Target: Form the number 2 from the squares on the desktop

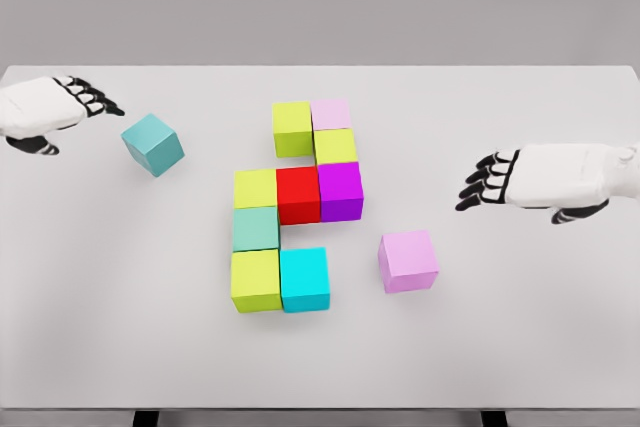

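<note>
While most of the numeral stands built at the middle of the desk (560, 347), two blocks lie loose: the teal cube (153, 143) near my left hand (50, 112), turned askew, and the lilac cube (408, 260) just right of the figure's foot, apart from the cyan cube (304, 278) by a small gap. My right hand (545, 179) hovers out to the right with fingers spread loosely, holding nothing; the left is likewise relaxed and empty, its fingertips pointing at the teal block.

These cubes look rigid, light and smooth-sided (slippery, I'd guess, under hard fingertips), so I judge the safe hold is a pinch across two opposite flat faces, near mid-height, not on the corners. The lilac one sits slightly rotated, so my fingers should line up with its faces first.

Room is generous: bare desk lies on my right and toward the near edge. The tight spot is the side facing the cyan cube, where a careless nudge could shove the finished rows out of line.
</note>
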{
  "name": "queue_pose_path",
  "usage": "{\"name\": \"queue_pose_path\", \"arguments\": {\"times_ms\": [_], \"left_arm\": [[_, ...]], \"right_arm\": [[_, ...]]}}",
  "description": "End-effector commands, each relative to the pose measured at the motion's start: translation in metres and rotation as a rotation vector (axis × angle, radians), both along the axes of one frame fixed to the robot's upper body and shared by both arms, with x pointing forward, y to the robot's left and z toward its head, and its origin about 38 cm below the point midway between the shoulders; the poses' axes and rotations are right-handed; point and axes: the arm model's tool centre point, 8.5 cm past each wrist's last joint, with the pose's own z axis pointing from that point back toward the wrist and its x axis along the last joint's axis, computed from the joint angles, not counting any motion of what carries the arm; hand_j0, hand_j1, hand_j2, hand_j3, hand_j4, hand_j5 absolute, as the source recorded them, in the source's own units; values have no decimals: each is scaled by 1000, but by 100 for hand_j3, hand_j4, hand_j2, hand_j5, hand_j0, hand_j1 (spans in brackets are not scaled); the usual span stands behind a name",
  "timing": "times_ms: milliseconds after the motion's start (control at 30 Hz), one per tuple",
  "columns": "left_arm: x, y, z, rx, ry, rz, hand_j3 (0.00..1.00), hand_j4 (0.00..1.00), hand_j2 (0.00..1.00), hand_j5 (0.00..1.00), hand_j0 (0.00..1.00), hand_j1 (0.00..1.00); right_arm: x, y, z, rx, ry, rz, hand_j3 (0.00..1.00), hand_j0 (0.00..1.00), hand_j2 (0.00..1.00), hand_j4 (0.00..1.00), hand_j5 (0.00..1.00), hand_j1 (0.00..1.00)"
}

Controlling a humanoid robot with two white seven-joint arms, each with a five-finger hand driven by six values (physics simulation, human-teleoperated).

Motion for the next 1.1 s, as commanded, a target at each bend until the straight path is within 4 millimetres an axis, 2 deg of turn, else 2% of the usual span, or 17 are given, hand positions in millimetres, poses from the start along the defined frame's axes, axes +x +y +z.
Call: {"name": "queue_pose_path", "arguments": {"times_ms": [0, 67, 233, 400, 567, 700, 900, 1067], "left_arm": [[-5, -1, -3, 19, 16, -19, 94, 94, 94, 94, 94, 94], [-8, -1, -7, 31, 32, -24, 94, 94, 94, 94, 94, 94], [-20, 1, -3, 68, 37, -53, 94, 94, 94, 94, 94, 94], [-27, 6, -6, 84, 54, -52, 94, 94, 94, 94, 94, 94], [-32, -3, -14, 75, 69, -79, 95, 95, 95, 95, 95, 95], [-32, -10, -22, 61, 81, -89, 95, 95, 95, 95, 95, 95], [-29, -28, -32, 33, 89, -118, 96, 96, 96, 96, 96, 96], [-26, -35, -38, 22, 95, -124, 96, 96, 96, 96, 96, 96]], "right_arm": [[-16, -7, -36, -47, 111, -3, 99, 99, 99, 99, 99, 99], [-17, -8, -40, -73, 106, 6, 99, 99, 99, 99, 99, 99], [-15, 10, -49, -102, 86, 68, 98, 98, 98, 98, 98, 98], [-14, 12, -49, -100, 84, 70, 98, 98, 98, 98, 98, 98], [-13, 22, -52, -96, 84, 95, 98, 98, 98, 98, 98, 98], [-12, 21, -53, -104, 81, 96, 98, 98, 98, 98, 98, 98], [-11, 28, -53, -93, 80, 111, 98, 98, 98, 98, 98, 98], [-10, 35, -54, -87, 77, 126, 98, 98, 98, 98, 98, 98]]}}
